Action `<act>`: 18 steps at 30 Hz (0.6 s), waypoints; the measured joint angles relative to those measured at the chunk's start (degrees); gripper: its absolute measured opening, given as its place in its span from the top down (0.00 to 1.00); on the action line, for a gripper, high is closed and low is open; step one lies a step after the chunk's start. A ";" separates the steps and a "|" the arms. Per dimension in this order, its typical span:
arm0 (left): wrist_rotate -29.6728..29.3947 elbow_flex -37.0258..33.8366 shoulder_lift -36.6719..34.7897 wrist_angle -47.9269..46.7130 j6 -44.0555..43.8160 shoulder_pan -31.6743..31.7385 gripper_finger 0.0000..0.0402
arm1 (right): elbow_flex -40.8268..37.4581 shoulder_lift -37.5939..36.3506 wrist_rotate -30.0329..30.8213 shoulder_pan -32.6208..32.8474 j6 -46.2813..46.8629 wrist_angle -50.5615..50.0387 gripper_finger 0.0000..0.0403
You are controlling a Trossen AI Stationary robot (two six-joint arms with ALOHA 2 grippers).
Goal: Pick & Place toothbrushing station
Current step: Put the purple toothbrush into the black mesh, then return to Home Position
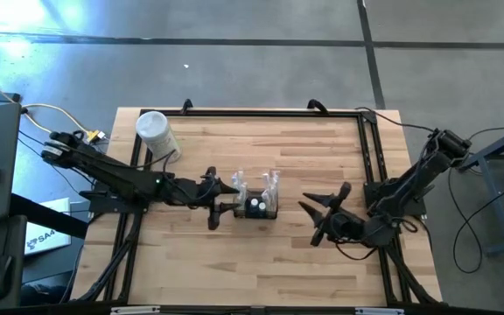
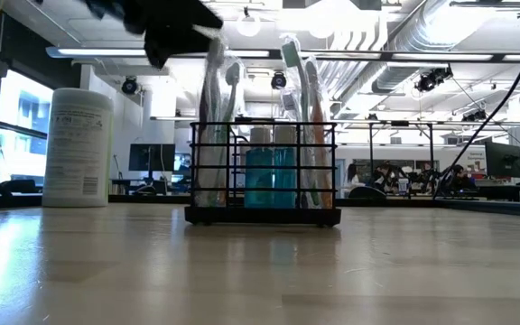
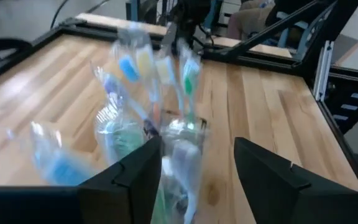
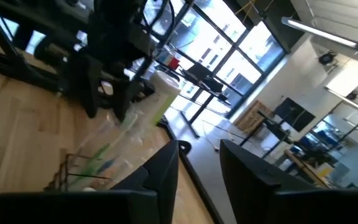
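The toothbrushing station (image 1: 256,206), a small black wire caddy (image 2: 262,176), stands on its base at the middle of the table. It holds several toothbrushes in clear wrappers (image 3: 160,68) standing upright, and two teal bottles (image 2: 269,176). My left gripper (image 1: 213,199) hovers just left of the caddy, above its rim, and is open. In the left wrist view the wrapped brush tops (image 3: 182,158) rise in the gap between its fingers (image 3: 197,174). My right gripper (image 1: 324,213) hangs open to the caddy's right, apart from it, with nothing between its fingers (image 4: 197,162). My left gripper stands open around the top of a wrapped toothbrush (image 3: 180,163), coming level from the table's left. One finger (image 3: 143,168) is right beside the clear wrapper. Whether it touches the wrapper, I cannot tell.
A white cylindrical container with a lid (image 1: 156,133) stands at the far left of the table (image 2: 78,149). A black frame rail (image 1: 366,157) runs along the far and right edges. Bare wood lies toward the near edge (image 1: 252,271).
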 joint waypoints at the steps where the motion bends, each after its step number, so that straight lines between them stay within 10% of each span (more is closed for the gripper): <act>1: 0.00 1.20 -0.51 -1.89 0.44 0.00 0.51 | 0.00 -0.78 0.65 0.60 -0.56 -0.52 0.73; 18: 2.15 5.29 -9.31 -15.11 5.61 0.00 0.62 | -0.02 -19.85 -1.36 7.44 8.60 -23.47 0.99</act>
